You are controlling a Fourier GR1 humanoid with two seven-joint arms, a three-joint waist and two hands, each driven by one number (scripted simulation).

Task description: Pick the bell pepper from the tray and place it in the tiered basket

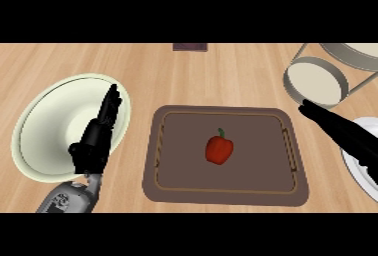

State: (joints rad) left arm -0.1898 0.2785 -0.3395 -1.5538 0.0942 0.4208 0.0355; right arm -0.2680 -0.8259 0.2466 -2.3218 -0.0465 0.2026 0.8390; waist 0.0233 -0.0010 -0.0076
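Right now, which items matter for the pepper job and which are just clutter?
Job:
- bell pepper
- tray
- tiered basket
- right hand

Clutter:
- pale bowl under the left hand
- white plate
- dark object at the far edge

The robot's black left hand (96,137) is seen at the view's left, held edge-on with its fingers straight and pointed up and slightly to the right, the thumb tucked low at the palm's left side. Its grey forearm (70,197) is angled in from the lower left edge. At the right, the black right hand (341,131) is stretched up and to the left from the right edge, its fingers kept straight and close together, with the fingertips (306,106) forming its highest point. Nothing is held by either hand.
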